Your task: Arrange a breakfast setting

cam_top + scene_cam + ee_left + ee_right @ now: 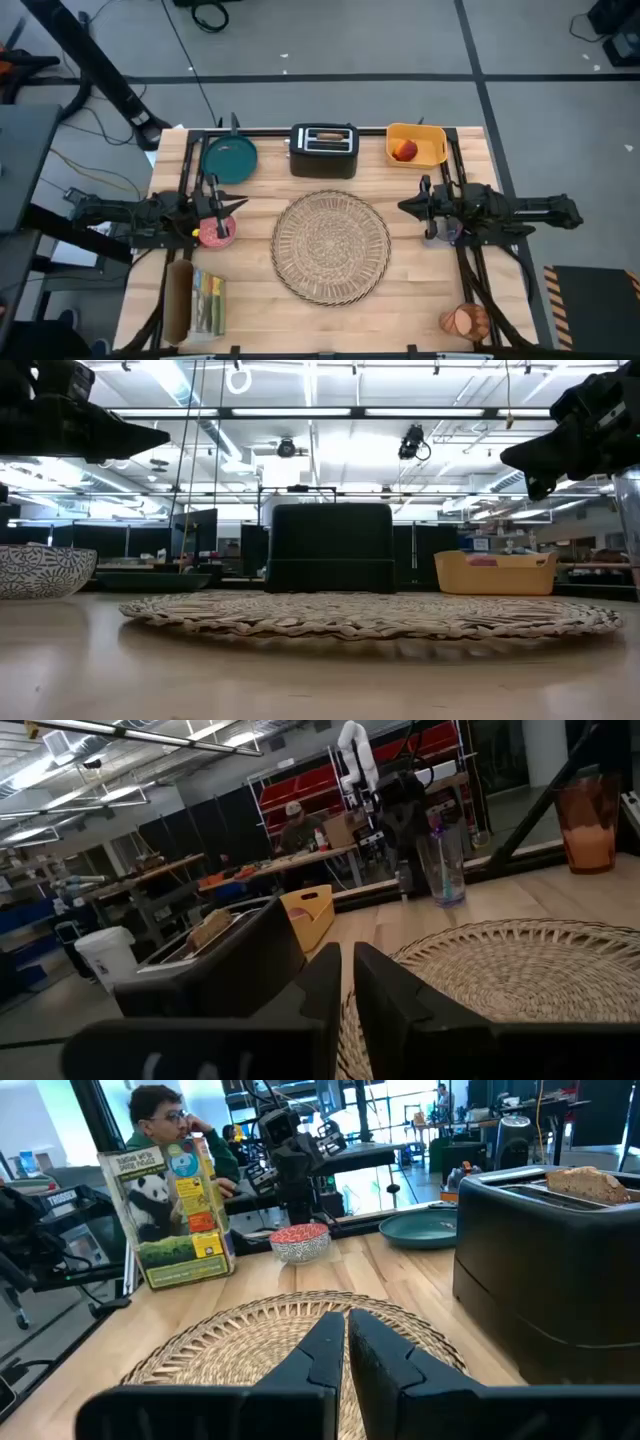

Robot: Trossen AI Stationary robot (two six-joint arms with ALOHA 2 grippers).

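Observation:
The round woven placemat (330, 245) lies bare at the table's middle. Behind it stands the black toaster (324, 150) with a toast slice (585, 1180) in its slot. The teal plate (230, 158) lies at the far left. The red fruit (404, 150) sits in the yellow bin (415, 145). The small patterned bowl (216, 232) stands left of the mat, under my left arm. The orange tumbler (465, 322) is at the near right. My left gripper (240, 204) and right gripper (403, 207) hover shut on either side of the mat, pointing level at each other.
A cereal box (195, 300) stands at the near left. A clear glass (440, 870) with something bluish in it stands under my right arm. A person sits at a bench beyond the table.

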